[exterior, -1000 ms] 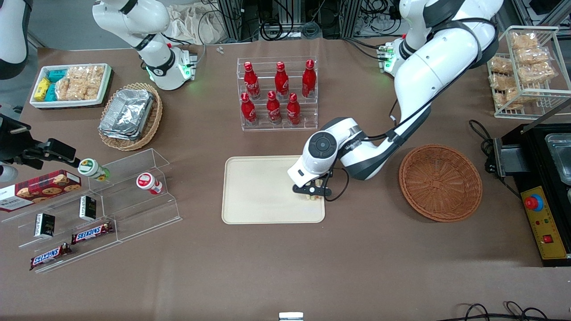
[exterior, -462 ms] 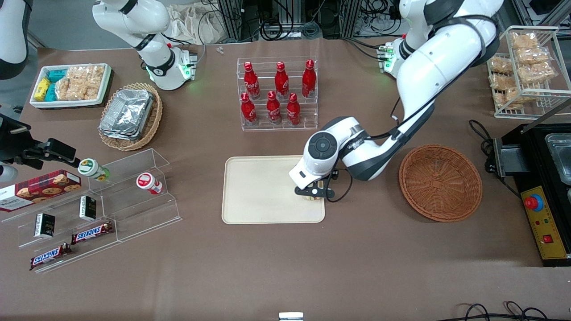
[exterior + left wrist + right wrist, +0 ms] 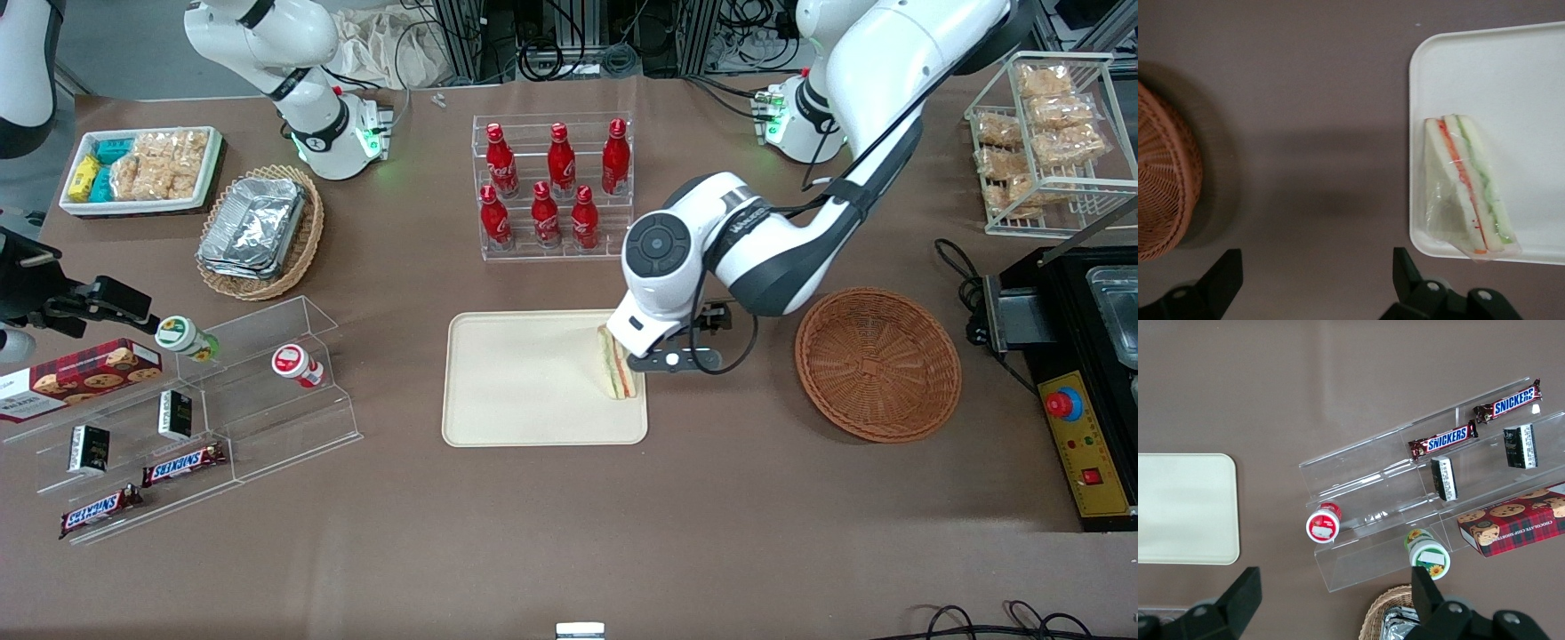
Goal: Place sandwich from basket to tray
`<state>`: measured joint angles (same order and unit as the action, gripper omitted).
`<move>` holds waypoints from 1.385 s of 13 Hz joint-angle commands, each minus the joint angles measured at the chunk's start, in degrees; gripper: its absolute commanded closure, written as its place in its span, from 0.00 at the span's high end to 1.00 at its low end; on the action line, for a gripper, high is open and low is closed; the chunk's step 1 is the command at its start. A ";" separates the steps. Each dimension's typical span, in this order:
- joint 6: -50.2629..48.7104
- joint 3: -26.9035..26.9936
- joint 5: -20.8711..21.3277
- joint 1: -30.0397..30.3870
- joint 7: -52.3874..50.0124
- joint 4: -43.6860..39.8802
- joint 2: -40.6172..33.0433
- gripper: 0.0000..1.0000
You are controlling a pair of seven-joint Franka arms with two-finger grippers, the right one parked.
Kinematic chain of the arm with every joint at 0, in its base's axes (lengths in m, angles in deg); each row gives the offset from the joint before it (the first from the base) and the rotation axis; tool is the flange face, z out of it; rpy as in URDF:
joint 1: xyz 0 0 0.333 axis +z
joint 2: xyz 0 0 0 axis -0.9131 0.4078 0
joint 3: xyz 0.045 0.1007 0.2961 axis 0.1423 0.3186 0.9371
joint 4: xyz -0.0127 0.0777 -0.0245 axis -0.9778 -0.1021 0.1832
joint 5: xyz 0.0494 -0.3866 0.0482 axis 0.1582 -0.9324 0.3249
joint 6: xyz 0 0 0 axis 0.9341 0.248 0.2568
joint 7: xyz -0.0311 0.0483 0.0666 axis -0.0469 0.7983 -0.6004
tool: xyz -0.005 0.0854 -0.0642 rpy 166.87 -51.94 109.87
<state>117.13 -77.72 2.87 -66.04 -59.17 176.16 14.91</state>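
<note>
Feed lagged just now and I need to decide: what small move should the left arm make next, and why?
Probably keep lifting and pull back toward the working arm's end of the table. The sandwich lies on the tray, close to its edge nearest the basket, which holds nothing. The pincer is open, holding nothing, above bare table between tray and basket. The placement looks done.

Sandwich (image 3: 616, 371) on tray (image 3: 520, 382), hand (image 3: 669, 360) above, open, beside basket (image 3: 877, 363)

The wrist view's edge cuts off most of the basket (image 3: 1161, 180) and the gripper (image 3: 1317, 280) fingers' bases.
</note>
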 commanded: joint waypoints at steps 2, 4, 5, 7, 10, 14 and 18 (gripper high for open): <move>-6.43 0.18 -2.11 3.43 -0.98 0.36 -3.23 1.00; -6.70 0.09 -2.02 6.51 -0.89 0.72 -5.17 1.00; -6.79 0.18 -1.93 8.09 -0.20 0.81 -5.88 1.00; -7.83 0.18 -1.93 12.57 4.96 0.72 -7.72 1.00; -8.63 0.00 -2.37 18.90 13.23 0.72 -10.36 1.00; -10.13 11.38 -8.59 15.70 27.54 0.02 -17.03 1.00; -9.77 35.55 -19.76 2.60 41.45 0.36 -24.25 1.00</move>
<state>108.06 -50.23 -13.34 -57.90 -22.14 175.85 -6.02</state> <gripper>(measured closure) 0.000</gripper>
